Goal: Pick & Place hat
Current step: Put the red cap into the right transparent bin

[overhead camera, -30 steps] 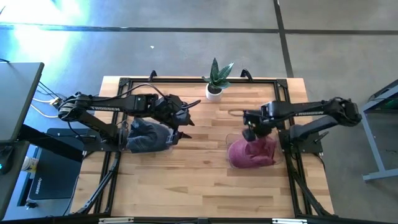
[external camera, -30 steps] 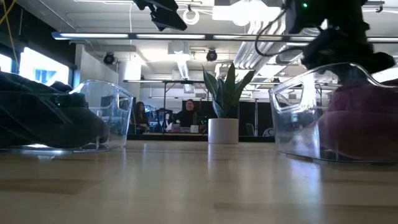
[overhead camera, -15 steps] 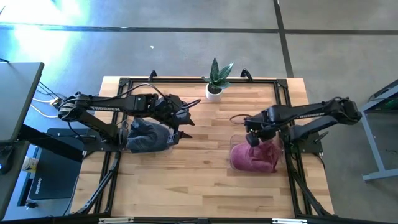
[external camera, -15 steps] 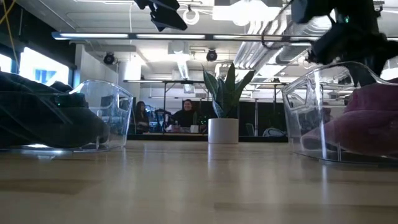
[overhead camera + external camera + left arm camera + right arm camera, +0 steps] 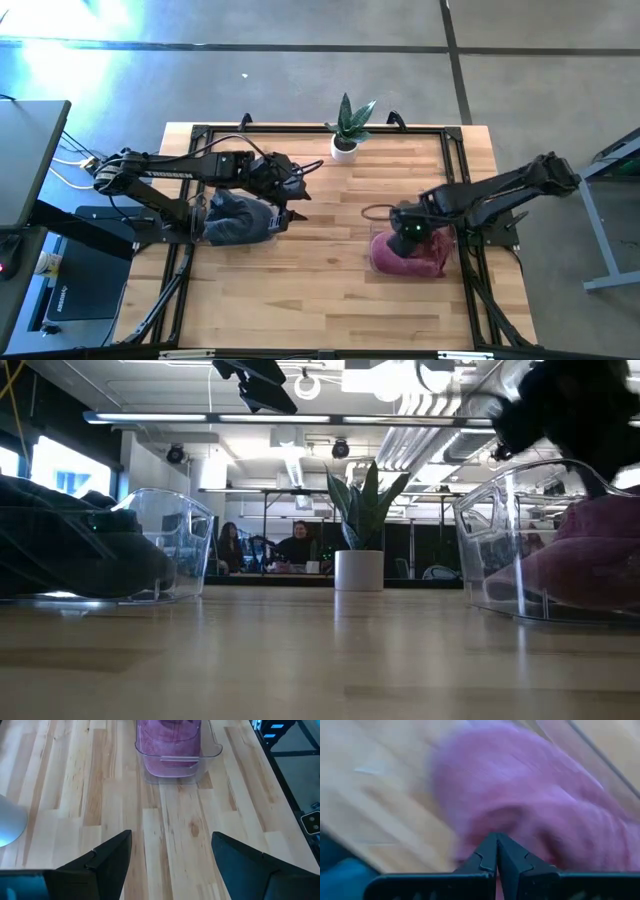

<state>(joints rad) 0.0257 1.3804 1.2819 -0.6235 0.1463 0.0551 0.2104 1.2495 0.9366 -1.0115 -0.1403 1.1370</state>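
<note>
A pink hat (image 5: 408, 255) lies in a clear plastic bin (image 5: 375, 213) at the table's right; the left wrist view also shows the hat (image 5: 167, 740) far off. My right gripper (image 5: 407, 229) is shut and points down over the hat (image 5: 530, 795), with nothing between its fingertips (image 5: 497, 845). A dark grey hat (image 5: 235, 218) lies in a second clear bin (image 5: 165, 550) at the left. My left gripper (image 5: 172, 865) hangs open above the bare table just right of that bin, holding nothing.
A small potted plant (image 5: 346, 132) in a white pot (image 5: 359, 570) stands at the middle of the far edge. Bare wooden table (image 5: 330, 250) lies between the two bins. People sit in the room behind the table (image 5: 295, 545).
My right gripper has swung toward the table's near edge, staying shut and rolling a little at the wrist. The bin with the pink hat slid a short way toward the right and near edges early on, then stayed put.
</note>
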